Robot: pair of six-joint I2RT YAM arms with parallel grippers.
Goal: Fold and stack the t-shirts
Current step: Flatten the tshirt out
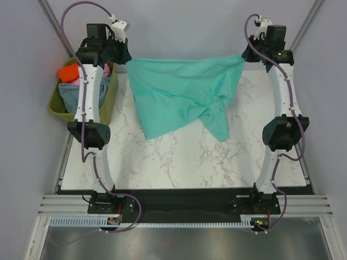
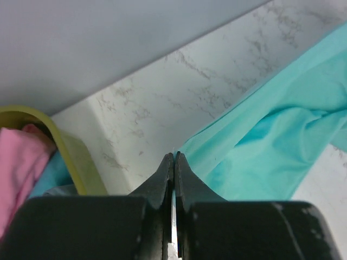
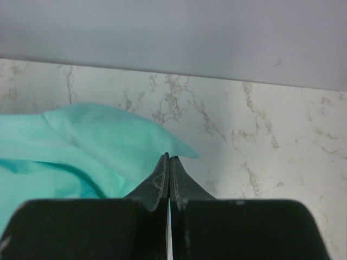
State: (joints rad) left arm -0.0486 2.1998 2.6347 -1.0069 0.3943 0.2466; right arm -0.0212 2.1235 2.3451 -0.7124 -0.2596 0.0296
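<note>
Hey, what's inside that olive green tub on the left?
Crumpled cloth: an orange shirt, a pink shirt, a blue-grey shirt. The left arm crosses the tub; anything beneath is hidden.

Both arms w/ white links, blk joints, purple cables, blk fingers

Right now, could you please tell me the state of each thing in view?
teal-green t-shirt: unfolded, stretched between both grippers, lower part rumpled on the table.
left gripper: shut on one corner of the shirt.
right gripper: shut on the other corner.
olive tub: upright, holding the crumpled orange t-shirt and pink t-shirt.
</note>
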